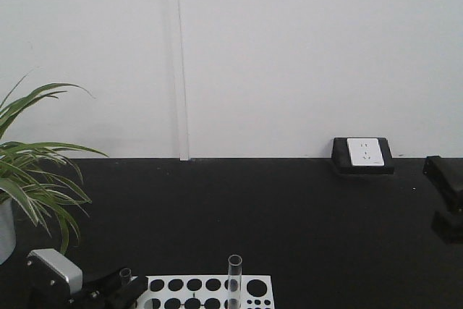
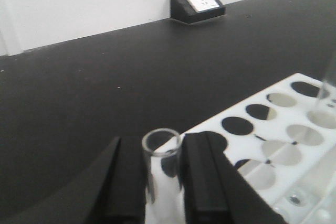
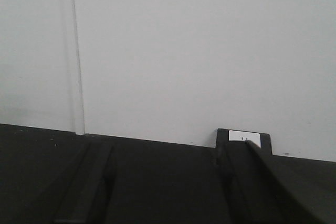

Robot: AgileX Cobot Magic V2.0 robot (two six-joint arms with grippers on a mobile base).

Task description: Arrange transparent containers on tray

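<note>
Two tubes showing. Pinches first tube (image 2: 164,169) upright near rim between left gripper's (image 2: 157,145) closed fingers, beside rack (image 2: 273,129) corner, likely for lifting straight out. Leaves second tube (image 1: 234,276) standing in rack. Shows right gripper (image 3: 165,187) spread wide, empty. No tray visible besides the rack.

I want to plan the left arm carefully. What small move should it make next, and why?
Probably carry the test tube sideways over an empty hole of the white rack: the left gripper holds it upright at the rack's edge.
</note>
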